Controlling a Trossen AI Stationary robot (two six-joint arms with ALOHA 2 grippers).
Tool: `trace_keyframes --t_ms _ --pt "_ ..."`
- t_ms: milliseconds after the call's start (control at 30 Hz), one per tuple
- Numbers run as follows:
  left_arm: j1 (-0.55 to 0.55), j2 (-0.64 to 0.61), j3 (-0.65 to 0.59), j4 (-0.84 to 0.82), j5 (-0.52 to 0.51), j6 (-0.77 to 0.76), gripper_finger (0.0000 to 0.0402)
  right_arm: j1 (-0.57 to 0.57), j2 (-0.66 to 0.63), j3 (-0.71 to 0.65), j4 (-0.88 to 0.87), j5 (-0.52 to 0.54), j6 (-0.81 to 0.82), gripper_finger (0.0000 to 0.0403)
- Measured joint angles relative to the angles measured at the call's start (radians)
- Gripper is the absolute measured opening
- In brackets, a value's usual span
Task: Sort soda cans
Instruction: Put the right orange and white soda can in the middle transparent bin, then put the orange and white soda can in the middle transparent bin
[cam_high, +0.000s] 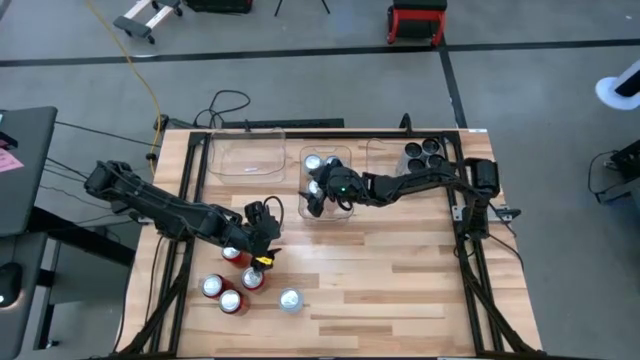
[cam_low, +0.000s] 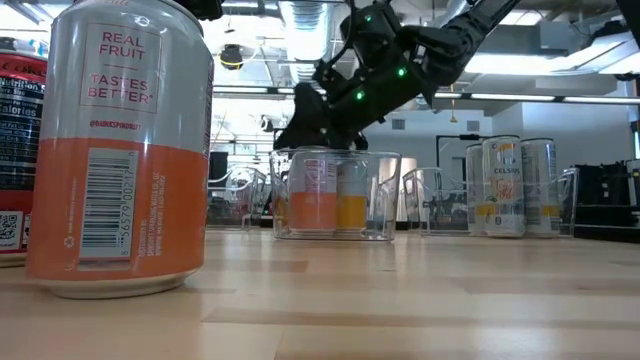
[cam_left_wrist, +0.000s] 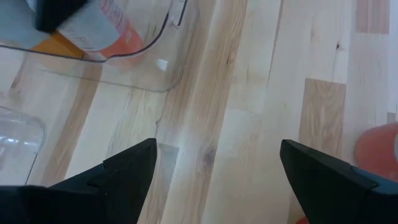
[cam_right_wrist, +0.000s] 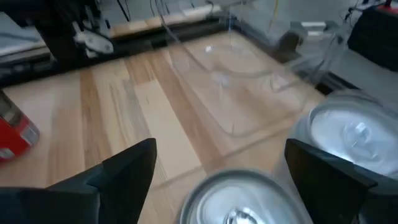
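Four red soda cans (cam_high: 232, 300) and one silver-bodied can (cam_high: 290, 299) stand upright on the wood near the table's front left. In the low view the silver-and-orange can (cam_low: 120, 150) fills the foreground. My left gripper (cam_high: 268, 240) hovers open just beyond the red cans, with only bare wood between its fingers (cam_left_wrist: 217, 168). My right gripper (cam_high: 312, 200) is open over the middle clear bin (cam_low: 335, 195). Three silver-topped cans (cam_right_wrist: 239, 199) stand upright in that bin, right below its fingers. Dark cans (cam_high: 422, 155) stand in the right bin.
An empty clear bin (cam_high: 245, 155) sits at the far left of the table, beside the middle one. The right bin (cam_low: 510, 185) holds several tall cans. Bare wood lies across the middle and right front of the table (cam_high: 400, 270). Black frame rails run along both table sides.
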Motion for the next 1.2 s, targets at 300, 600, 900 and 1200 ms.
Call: trace_keyframes --t_ms 300,600,900,1200 --pt "-0.001 0.0 0.0 0.0 0.0 -0.005 0.0335 0.007 -0.117 0.0 -0.01 0.003 -0.059 0.0375" --pt "-0.025 0.0 0.0 0.006 0.002 0.01 0.0335 0.108 -0.26 0.0 -0.076 0.004 -0.096 0.0375" --pt "-0.034 0.0 0.0 0.051 0.003 0.055 0.0335 0.294 -0.286 -0.001 -0.128 0.053 -0.101 0.0375" --pt "-0.034 0.0 0.0 0.051 0.003 0.056 0.0335 0.442 -0.286 -0.001 -0.147 0.098 -0.089 0.0375"
